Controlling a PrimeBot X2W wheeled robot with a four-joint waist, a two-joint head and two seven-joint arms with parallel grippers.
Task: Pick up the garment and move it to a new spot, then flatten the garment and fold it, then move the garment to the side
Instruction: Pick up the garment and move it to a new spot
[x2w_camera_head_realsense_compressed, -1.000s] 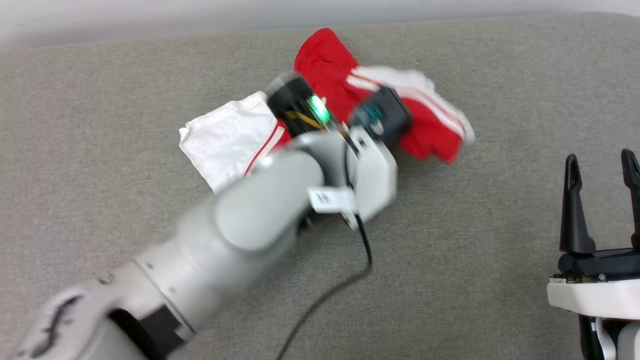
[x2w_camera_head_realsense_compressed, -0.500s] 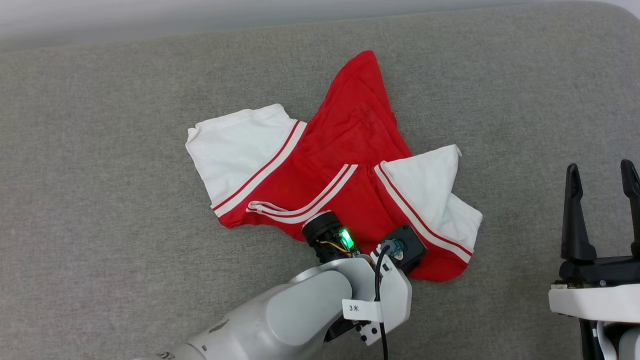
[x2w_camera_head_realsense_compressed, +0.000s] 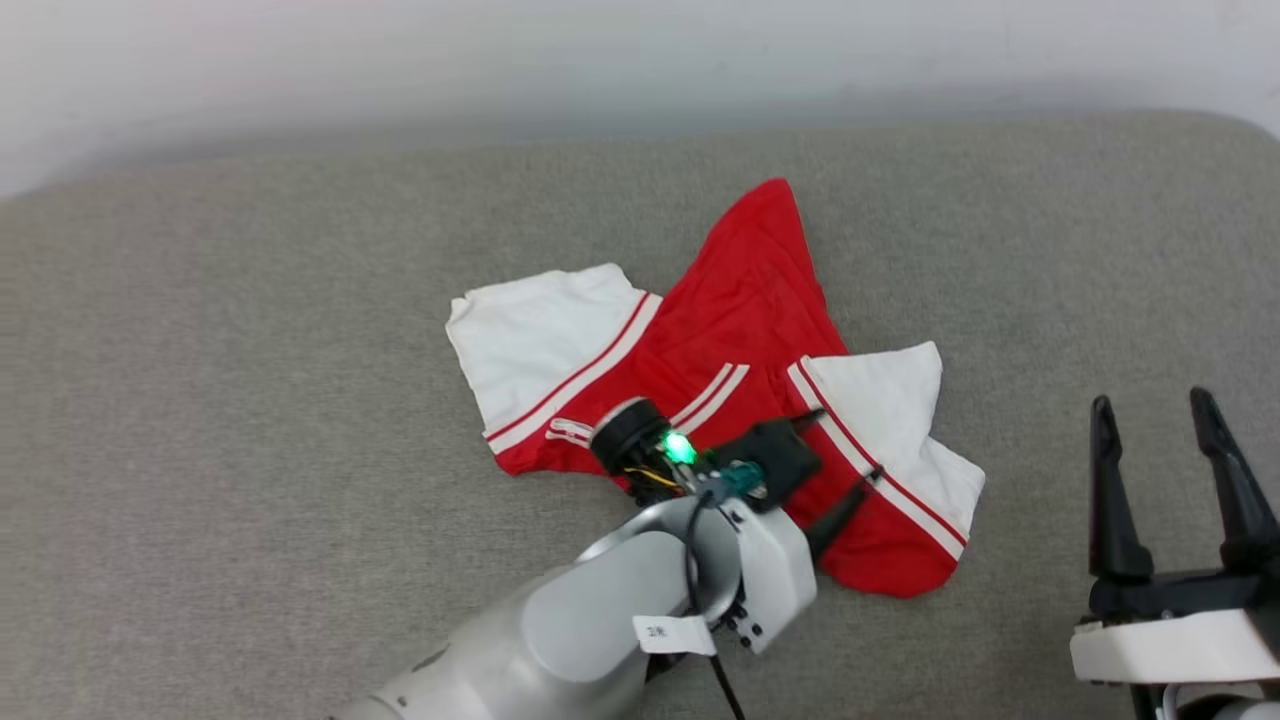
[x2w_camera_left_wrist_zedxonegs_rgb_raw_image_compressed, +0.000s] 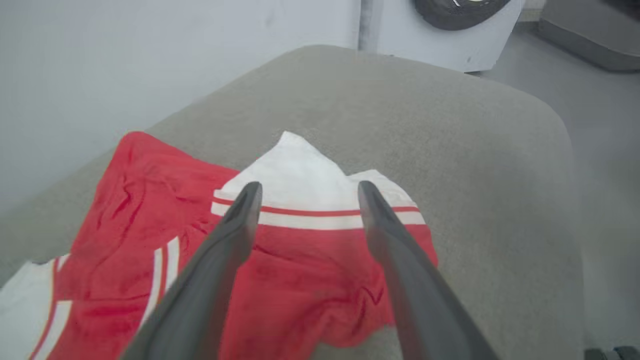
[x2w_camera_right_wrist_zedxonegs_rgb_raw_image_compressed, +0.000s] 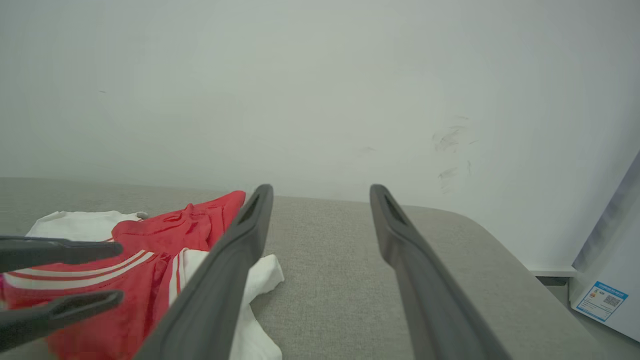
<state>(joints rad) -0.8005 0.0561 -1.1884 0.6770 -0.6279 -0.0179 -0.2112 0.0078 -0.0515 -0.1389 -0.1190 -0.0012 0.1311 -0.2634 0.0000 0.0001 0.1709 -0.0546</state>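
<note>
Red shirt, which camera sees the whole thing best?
The head view: the shirt lies spread on the grey cushion with both white sleeves visible, only its near edge hidden by the left arm. The left wrist view shows a sleeve and red cloth up close; the right wrist view catches it edge-on.

Left end effector (x2w_camera_left_wrist_zedxonegs_rgb_raw_image_compressed: 305, 192) spread wide above the crumpled garment (x2w_camera_left_wrist_zedxonegs_rgb_raw_image_compressed: 300, 280); grey cushion (x2w_camera_left_wrist_zedxonegs_rgb_raw_image_compressed: 475, 165) beneath.

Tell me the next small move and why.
Probably move the left gripper left, toward the garment's left white sleeve, to pull it flat: its jaws stand open just above the cloth, and the garment lies rumpled on the cushion.
</note>
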